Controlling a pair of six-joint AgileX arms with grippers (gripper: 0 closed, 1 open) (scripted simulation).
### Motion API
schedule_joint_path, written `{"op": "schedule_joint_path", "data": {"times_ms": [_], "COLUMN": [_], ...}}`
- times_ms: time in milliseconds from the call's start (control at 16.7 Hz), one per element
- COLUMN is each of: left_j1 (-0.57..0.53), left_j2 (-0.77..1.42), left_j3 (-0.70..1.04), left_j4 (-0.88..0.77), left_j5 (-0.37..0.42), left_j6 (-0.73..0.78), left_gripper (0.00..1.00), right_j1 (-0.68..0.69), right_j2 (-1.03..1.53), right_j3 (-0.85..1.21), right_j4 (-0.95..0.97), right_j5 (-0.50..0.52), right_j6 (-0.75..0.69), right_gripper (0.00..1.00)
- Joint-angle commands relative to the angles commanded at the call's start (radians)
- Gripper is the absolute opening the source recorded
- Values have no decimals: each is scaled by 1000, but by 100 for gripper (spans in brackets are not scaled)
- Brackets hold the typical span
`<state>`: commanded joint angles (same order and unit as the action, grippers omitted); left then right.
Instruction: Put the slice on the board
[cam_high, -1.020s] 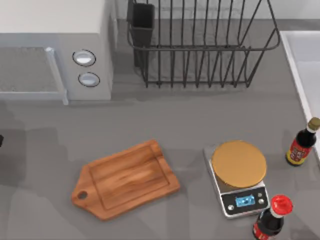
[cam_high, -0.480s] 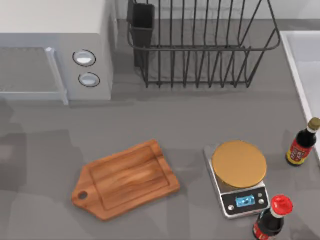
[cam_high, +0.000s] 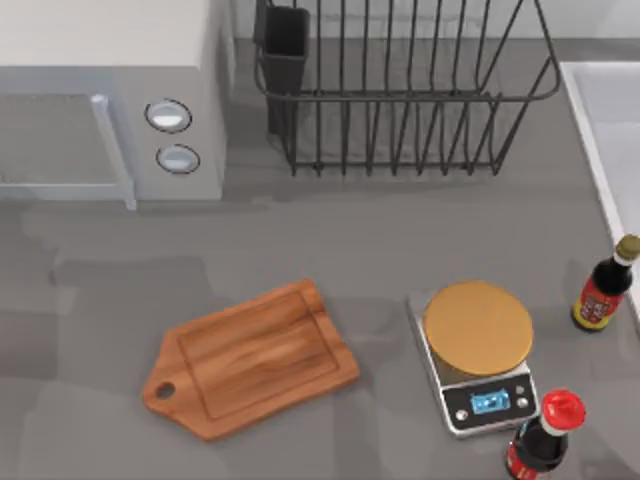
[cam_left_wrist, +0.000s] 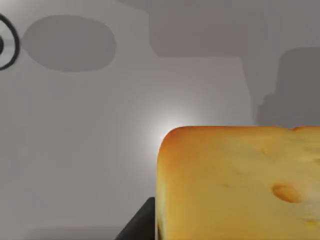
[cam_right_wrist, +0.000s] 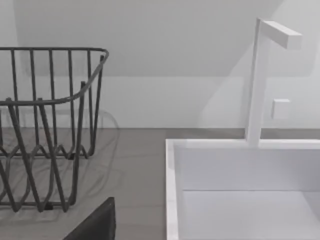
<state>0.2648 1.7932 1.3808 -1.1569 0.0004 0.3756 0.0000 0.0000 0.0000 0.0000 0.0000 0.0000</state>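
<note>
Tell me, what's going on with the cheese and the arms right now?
Slice close against left wrist camera, apparently carried. Board bare, waiting. Right gripper finger near dish rack and sink.

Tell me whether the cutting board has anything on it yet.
Bare. In the top view the board shows only wood grain. The slice sits close to the left wrist camera, not yet on it.

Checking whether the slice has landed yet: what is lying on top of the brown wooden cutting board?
Nothing: the brown wooden cutting board lies bare in the top view. The yellow-orange spotted cheese slice looms close in the left wrist view, a dark finger beside it.
</note>
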Motion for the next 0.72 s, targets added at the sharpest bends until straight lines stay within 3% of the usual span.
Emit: {"op": "schedule_joint_path", "data": {"times_ms": [360, 720], "left_j1": [-3, -91], "left_j2": [3, -4], "left_j3": [-7, -49], "left_j4": [4, 29], "left_j5": [-1, -1], "left_j6": [-27, -351], "left_gripper": [0, 0], "right_j1": [0, 0], "right_j2": [0, 0], "right_j3": [0, 0], "right_j4": [0, 0], "right_j5": [0, 0], "right_j6": [0, 0], "right_gripper": [100, 100]}}
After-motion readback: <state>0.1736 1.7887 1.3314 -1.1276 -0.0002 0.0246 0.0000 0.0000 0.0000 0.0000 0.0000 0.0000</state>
